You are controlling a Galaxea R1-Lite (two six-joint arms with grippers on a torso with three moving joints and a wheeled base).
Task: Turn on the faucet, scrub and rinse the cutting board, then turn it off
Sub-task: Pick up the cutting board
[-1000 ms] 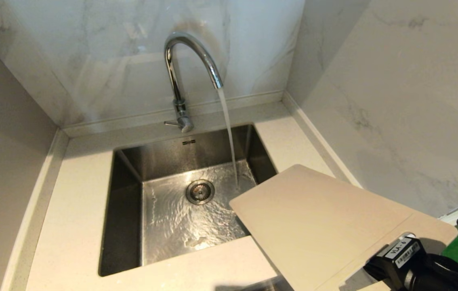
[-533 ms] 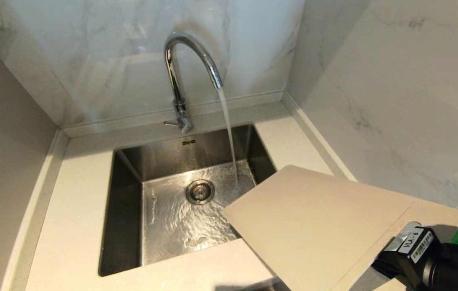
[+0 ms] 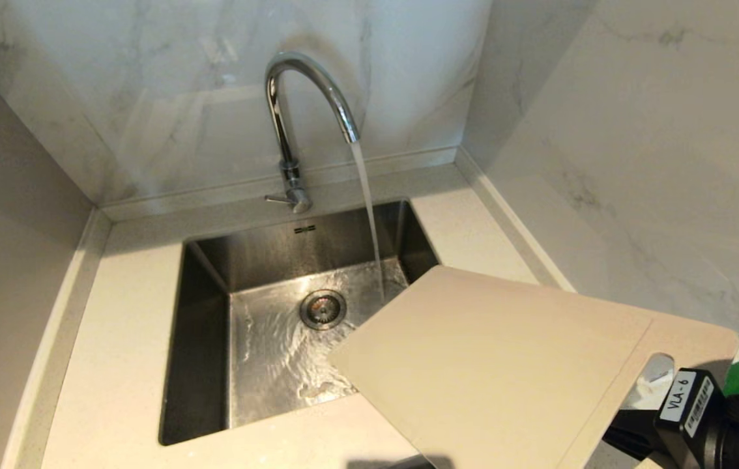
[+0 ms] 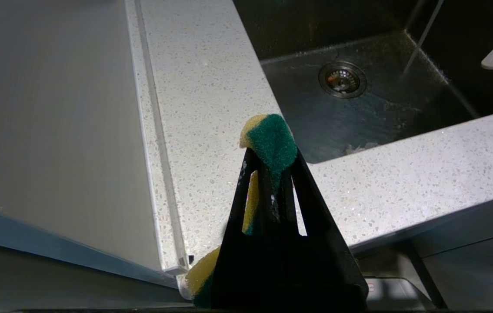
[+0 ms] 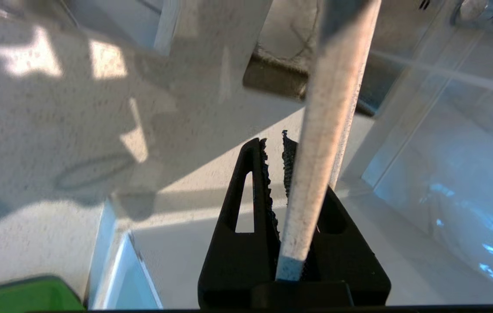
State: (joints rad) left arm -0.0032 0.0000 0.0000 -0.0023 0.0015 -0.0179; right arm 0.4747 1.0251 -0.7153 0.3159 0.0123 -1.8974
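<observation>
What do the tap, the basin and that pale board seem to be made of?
The faucet looks like polished chrome-plated metal: mirror reflections. The sink seems brushed stainless steel: grey, dull sheen. The cutting board is probably matte plastic: thin, uniform beige, and finely speckled on its edge in the right wrist view.

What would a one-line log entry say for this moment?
faucet: running | right pincer: shut on cutting board, held over sink | left pincer: shut on sponge
</observation>
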